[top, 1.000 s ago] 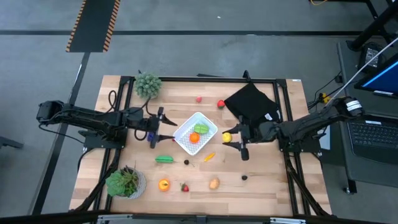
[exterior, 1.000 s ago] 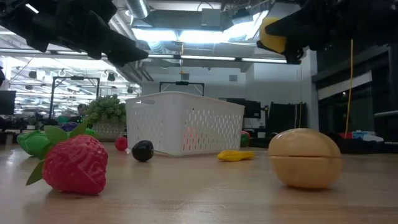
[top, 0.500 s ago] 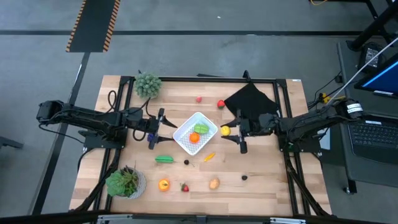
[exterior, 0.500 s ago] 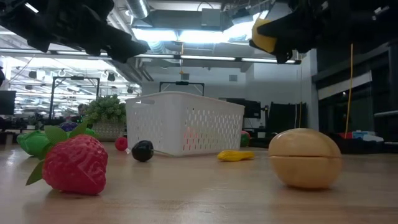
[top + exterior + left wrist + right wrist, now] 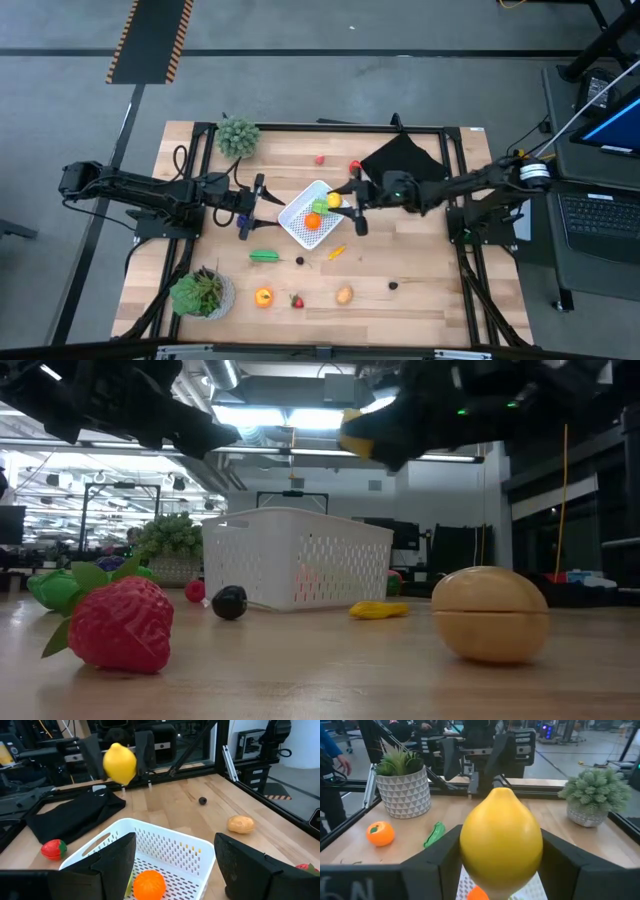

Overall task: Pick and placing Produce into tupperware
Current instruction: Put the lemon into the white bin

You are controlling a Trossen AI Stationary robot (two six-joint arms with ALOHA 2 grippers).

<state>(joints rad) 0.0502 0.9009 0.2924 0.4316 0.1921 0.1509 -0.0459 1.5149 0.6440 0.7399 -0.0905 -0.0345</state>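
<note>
Over the last second our right gripper (image 5: 341, 203) has carried the lemon (image 5: 334, 201), clamped between its fingers, from beside the black cloth (image 5: 402, 165) to over the near edge of the tupperware (image 5: 300, 230), so we judge the drop is close. Our left gripper (image 5: 251, 205) waits open on the tupperware's far side. The left wrist view shows the lemon hanging above the rim; the right wrist view hides the container beneath the fruit.

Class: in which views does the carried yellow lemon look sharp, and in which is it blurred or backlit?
Right wrist view: the lemon is large and sharp. Left wrist view: slightly soft. Low view: smeared and dark against bright ceiling lights.
</note>
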